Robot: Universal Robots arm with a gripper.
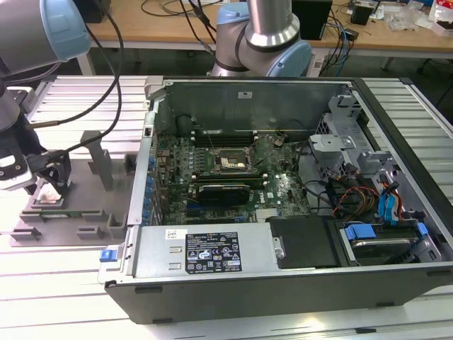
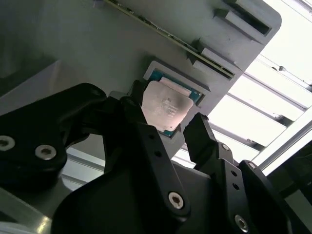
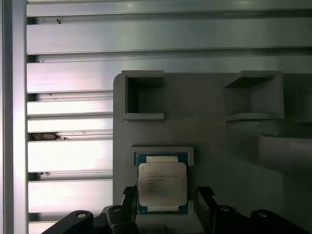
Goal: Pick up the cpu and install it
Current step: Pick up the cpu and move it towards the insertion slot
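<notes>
The cpu (image 3: 162,181), a silver-topped square chip with a greenish rim, lies flat in a shallow recess of a grey holder plate (image 3: 219,146). My gripper (image 3: 167,196) hangs just over it, open, with one black finger (image 3: 129,197) at one edge and the other finger (image 3: 204,197) a little off the opposite edge. In the second wrist view the cpu (image 2: 165,108) sits between the fingers of the gripper (image 2: 168,111), still seated in the holder. In the exterior view the gripper (image 1: 49,185) is at the far left, over the holder plate (image 1: 85,205).
An open computer case (image 1: 283,269) fills the middle of the exterior view, its motherboard carrying a black socket (image 1: 228,161) with a metal frame. Cables and drive cages crowd the case's right side. A ribbed aluminium table (image 1: 64,99) lies under everything. The holder has raised blocks (image 1: 99,159).
</notes>
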